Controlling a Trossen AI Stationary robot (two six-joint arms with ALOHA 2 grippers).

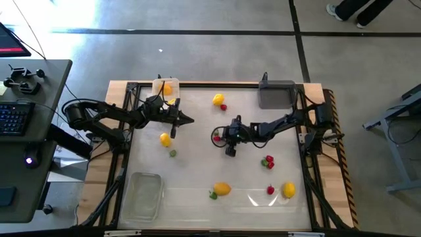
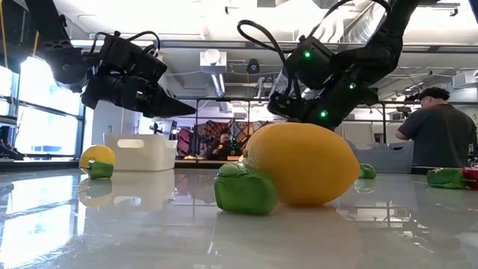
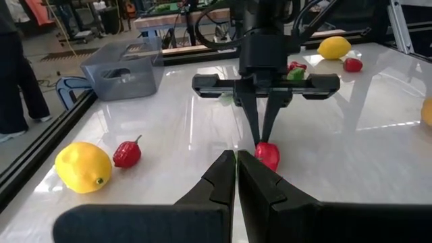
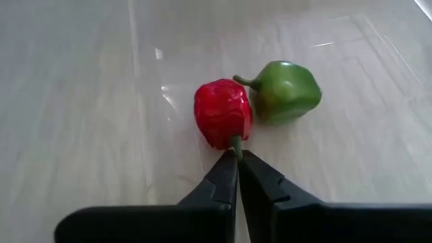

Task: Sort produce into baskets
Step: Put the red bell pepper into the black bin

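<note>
From above, the right end effector (image 1: 218,137) sat near the middle of the bench (image 1: 197,158), down on a small red piece (image 1: 216,138), while the left end effector (image 1: 187,120) waited clenched and empty near the white tray (image 1: 158,86) at the far left corner. The grey tray (image 1: 276,94) sat at the far right corner, the clear tray (image 1: 141,195) at the near left.

At bench level, a big yellow fruit (image 2: 302,163) and a green piece (image 2: 245,188) filled the foreground, both arms hanging behind.

Through the left wrist camera, the right arm's fingers (image 3: 262,115) came steeply down onto the red piece (image 3: 268,154), pinched together at its top.

From the right wrist, the fingertips (image 4: 237,174) were clamped on the thin green stem (image 4: 237,146) of the red pepper-like piece (image 4: 223,113). It lay on its side, long axis running away from the tips, stem end nearest them. A green piece (image 4: 286,90) lay just beside it. A stem grip looked chosen to avoid nudging that neighbour.
</note>
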